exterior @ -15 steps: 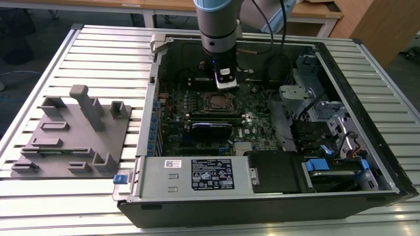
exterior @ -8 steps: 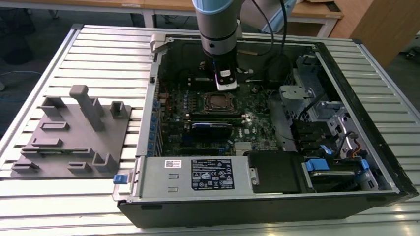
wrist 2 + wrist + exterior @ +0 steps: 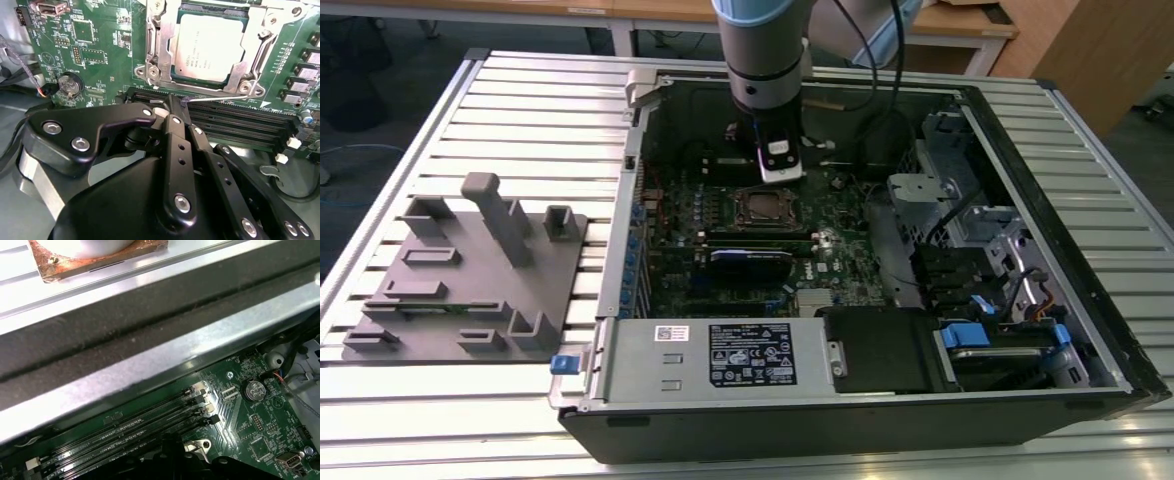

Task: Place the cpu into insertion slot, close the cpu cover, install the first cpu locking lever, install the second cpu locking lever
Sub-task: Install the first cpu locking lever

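The cpu [image 3: 209,46], a square chip with a dull silver top, lies in the insertion slot [image 3: 765,205] on the green motherboard. The cpu cover [image 3: 159,47], a silver frame plate, lies flat around it. A thin metal locking lever [image 3: 220,98] runs along the socket's edge beside the memory slots. My gripper [image 3: 176,102] has its black fingers [image 3: 172,132] pressed together, and their tip touches the free end of this lever. In the exterior view my gripper [image 3: 778,168] hangs inside the open computer case, just behind the socket.
Long black memory slots [image 3: 240,120] lie right by the fingers. A coin battery [image 3: 69,85] sits on the board. The case wall [image 3: 150,365] rises close behind. A power supply [image 3: 720,355], a drive cage [image 3: 974,240] and a grey fixture plate [image 3: 467,270] surround the work area.
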Robot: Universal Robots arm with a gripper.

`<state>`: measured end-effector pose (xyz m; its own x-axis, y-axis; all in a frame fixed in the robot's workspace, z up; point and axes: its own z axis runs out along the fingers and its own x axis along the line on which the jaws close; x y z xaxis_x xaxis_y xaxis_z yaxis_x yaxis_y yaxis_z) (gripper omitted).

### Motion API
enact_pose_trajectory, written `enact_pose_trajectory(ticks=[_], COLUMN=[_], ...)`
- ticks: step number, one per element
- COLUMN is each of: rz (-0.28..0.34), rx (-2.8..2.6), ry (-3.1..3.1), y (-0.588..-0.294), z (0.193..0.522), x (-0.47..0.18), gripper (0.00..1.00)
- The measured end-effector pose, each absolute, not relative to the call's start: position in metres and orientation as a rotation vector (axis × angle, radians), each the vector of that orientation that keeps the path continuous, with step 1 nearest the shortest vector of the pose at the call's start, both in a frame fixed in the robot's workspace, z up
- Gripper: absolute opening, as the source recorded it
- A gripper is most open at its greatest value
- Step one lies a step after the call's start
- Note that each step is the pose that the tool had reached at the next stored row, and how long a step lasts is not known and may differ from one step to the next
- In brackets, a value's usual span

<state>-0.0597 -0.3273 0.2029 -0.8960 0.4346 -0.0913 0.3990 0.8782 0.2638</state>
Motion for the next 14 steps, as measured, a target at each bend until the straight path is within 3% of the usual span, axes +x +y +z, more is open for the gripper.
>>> enact_pose_trajectory(ticks=[14], rz=[0.36], rx=[0.647], ry=[2.9], y=[-0.3273], z=[0.2064], x=[-0.0597], gripper=[0.1])
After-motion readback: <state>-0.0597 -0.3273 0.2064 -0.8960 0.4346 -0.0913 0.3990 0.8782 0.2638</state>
